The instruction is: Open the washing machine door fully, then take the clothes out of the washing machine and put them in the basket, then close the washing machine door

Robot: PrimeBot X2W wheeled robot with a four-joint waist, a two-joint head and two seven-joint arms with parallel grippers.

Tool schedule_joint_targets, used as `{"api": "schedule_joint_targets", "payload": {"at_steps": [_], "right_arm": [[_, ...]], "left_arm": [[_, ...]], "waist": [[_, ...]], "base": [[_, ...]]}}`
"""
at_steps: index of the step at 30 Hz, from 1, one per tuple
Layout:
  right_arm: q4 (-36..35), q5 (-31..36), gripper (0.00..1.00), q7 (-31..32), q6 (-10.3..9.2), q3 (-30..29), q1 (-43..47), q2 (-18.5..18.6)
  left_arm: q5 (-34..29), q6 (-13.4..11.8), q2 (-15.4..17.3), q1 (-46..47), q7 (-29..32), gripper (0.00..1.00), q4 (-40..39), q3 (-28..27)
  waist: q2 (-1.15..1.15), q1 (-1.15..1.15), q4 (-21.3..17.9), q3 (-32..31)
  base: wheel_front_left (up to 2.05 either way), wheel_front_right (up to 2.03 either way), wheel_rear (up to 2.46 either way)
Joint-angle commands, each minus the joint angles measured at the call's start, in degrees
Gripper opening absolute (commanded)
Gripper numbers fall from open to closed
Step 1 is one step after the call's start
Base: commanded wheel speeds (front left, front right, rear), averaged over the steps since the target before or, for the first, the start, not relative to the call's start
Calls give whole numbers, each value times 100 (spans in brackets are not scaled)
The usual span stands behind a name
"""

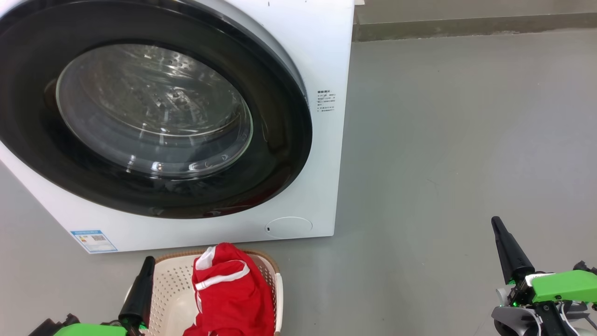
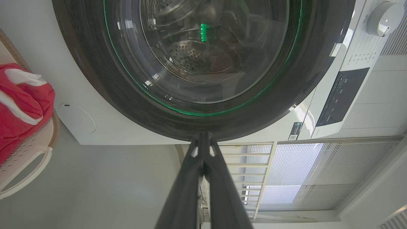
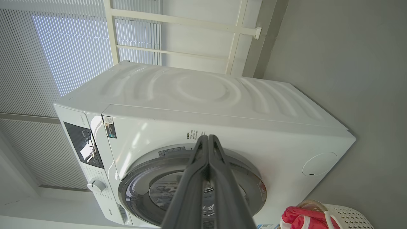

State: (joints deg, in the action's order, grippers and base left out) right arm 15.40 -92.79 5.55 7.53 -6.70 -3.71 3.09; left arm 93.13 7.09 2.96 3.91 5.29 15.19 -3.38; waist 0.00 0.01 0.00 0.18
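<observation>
- grippers: the left gripper point(image 1: 148, 262) has its 2 dark fingers pressed together with no gap and holds nothing. it stands low at the robot's left, just beside the left wall of the basket point(image 1: 170, 291); whether it touches the basket i cannot tell.
- in the left wrist view the left gripper's tips point(image 2: 203, 136) line up with the lower black rim of the washing machine door point(image 2: 203, 63), but the head view shows them apart from it.
- the right gripper point(image 1: 495, 223) is likewise closed tight and empty. it hangs over bare floor point(image 1: 466, 140) at the robot's right, well apart from the washing machine point(image 1: 322, 56) and the basket.
- the washing machine door point(image 1: 154, 112) lies flat against the machine's front, shut. steel drum holes show through its clear glass.
- the clothes point(image 1: 231, 294), red with white stripes and trim, lie bunched in the basket and spill over its far edge.
- the basket stands on the floor just in front of the machine, below the door and near the small round flap point(image 1: 289, 227).
- surface and room: smooth grey floor, a dark skirting strip point(image 1: 466, 25) along the wall behind it, and pale slatted blinds point(image 3: 63, 47) beside the machine in the right wrist view.
- the machine's front carries a dark control panel point(image 2: 338, 97) and a white knob point(image 2: 383, 19); a blue label point(image 1: 93, 240) sits at its lower left corner.
- count: 2 grippers, 1 washing machine, 1 door, 1 basket, 1 flap, 1 knob, 1 red bundle of clothes; how many garments it holds i cannot tell.
</observation>
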Motion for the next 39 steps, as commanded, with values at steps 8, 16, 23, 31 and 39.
{"api": "schedule_joint_targets", "payload": {"at_steps": [8,16,23,31,39], "right_arm": [[-141,3,0,36,-4,89,-241,32],[-141,10,0,43,-4,80,-242,26],[-140,16,0,48,-4,74,-242,21],[-140,21,0,54,-4,67,-243,17],[-140,26,0,58,-4,61,-243,13]], "left_arm": [[-12,40,67,219,38,0,-118,-212],[-22,40,58,220,48,0,-118,-224],[-29,40,52,221,55,0,-117,-233],[-36,40,46,222,62,0,-117,-242],[-43,40,41,222,68,0,-117,-249]], "waist": [[0,0,0,0],[0,0,0,0],[0,0,0,0],[0,0,0,0],[0,0,0,0]], "base": [[0,0,0],[0,0,0],[0,0,0],[0,0,0],[0,0,0]]}}
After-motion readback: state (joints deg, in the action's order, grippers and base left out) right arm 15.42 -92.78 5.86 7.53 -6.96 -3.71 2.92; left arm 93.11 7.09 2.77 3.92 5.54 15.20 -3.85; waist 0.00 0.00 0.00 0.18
